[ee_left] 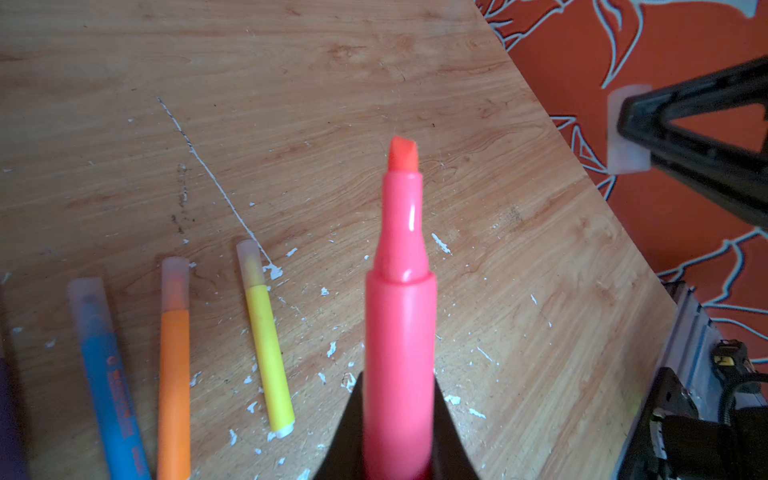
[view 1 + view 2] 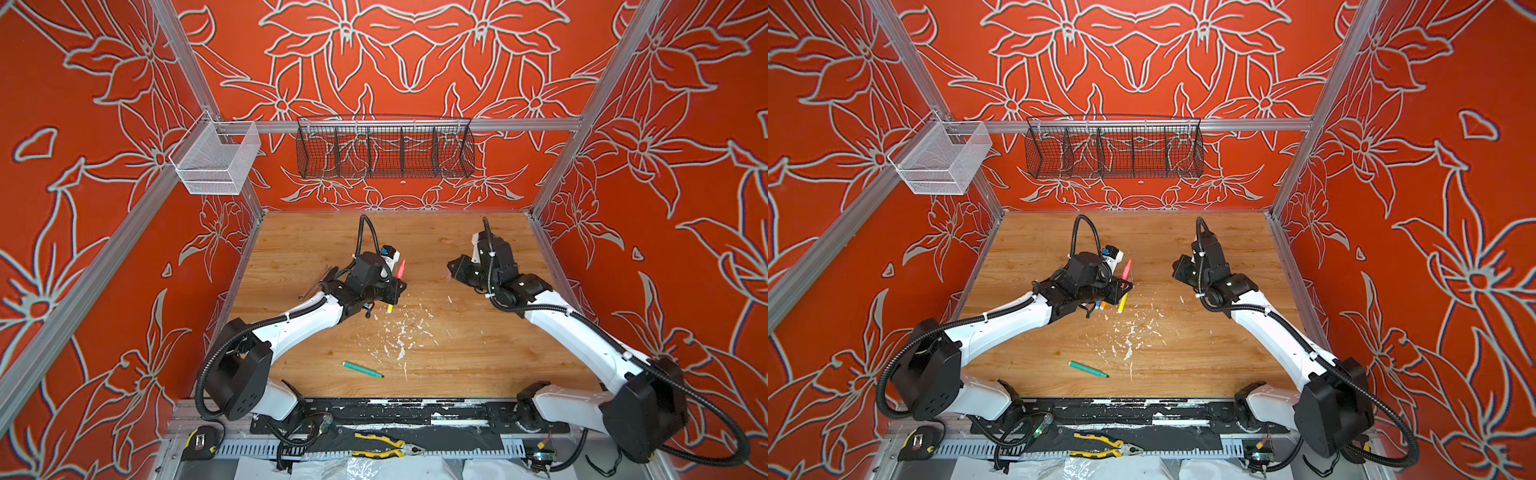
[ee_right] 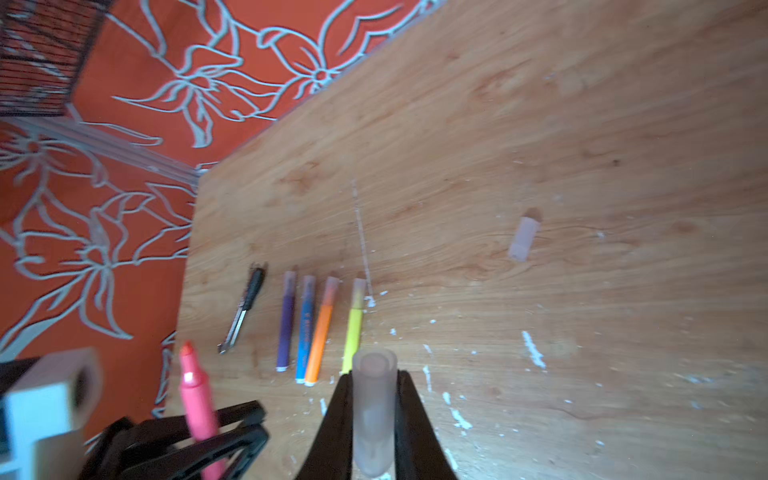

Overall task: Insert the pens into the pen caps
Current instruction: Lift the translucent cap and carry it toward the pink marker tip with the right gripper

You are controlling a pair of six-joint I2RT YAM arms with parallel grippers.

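Observation:
My left gripper (image 1: 399,382) is shut on the pink-red pen (image 1: 401,291), whose bare chisel tip points away from the jaws; in a top view this pen (image 2: 400,269) stands tilted above the table. My right gripper (image 3: 374,378) is shut on a translucent pen cap (image 3: 374,407), open end outward, a short gap from the pink pen's tip. Purple (image 3: 286,324), blue (image 3: 306,328), orange (image 3: 320,332) and yellow (image 3: 353,328) pens lie capped in a row under the left arm. A green pen (image 2: 361,369) lies uncapped near the front. Another loose cap (image 3: 523,239) lies on the wood.
A black-handled knife (image 3: 245,307) lies beside the purple pen, and a wrench (image 2: 316,284) is by the left arm. White flecks (image 2: 401,336) dot the table's middle. A black wire basket (image 2: 384,149) and a white one (image 2: 216,160) hang on the rails. Yellow-handled pliers (image 2: 386,446) lie off the front edge.

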